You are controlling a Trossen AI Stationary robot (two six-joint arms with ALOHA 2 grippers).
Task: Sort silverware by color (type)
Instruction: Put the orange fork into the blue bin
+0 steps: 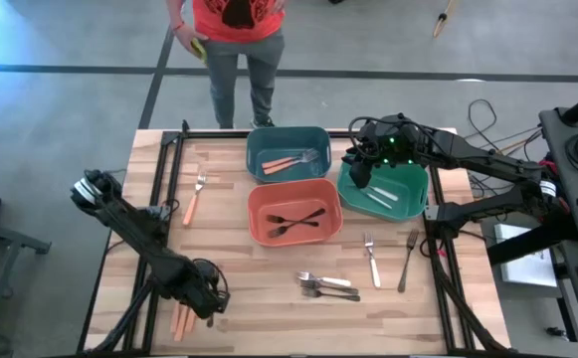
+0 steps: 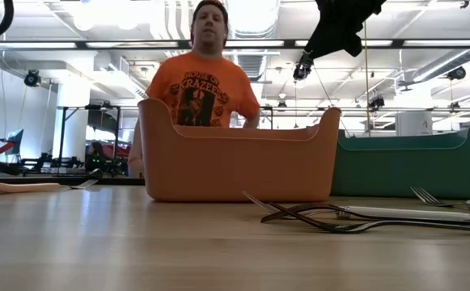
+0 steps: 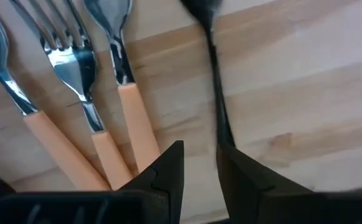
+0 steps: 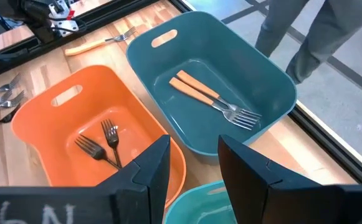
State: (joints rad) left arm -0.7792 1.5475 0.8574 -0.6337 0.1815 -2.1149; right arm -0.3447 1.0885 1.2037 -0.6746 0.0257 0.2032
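So the left gripper [image 1: 207, 301] is down at the near left corner of the counter [image 1: 269, 278], fingers [image 3: 168, 168] parted with nothing between them, just beside a little bunch of orange-handled pieces [image 1: 183, 320] lying flat on the wood. The right gripper [image 1: 360, 171] hangs over the green bin's [image 1: 413, 204] left edge at the far right, fingers [image 4: 149, 165] also apart and empty. Two orange-handled forks [image 1: 290, 162] sit in the teal bin [image 1: 269, 144], two black forks [image 1: 295, 221] in the orange-red bin [image 1: 269, 199]. One more orange-handled fork [image 1: 194, 198] lies at far left, a pile of white-handled and dark pieces [image 1: 326, 286] near the middle, plus a silver fork [image 1: 371, 259] and a dark fork [image 1: 408, 261] right of that. A person [image 1: 234, 40] in an orange shirt stands behind the counter.
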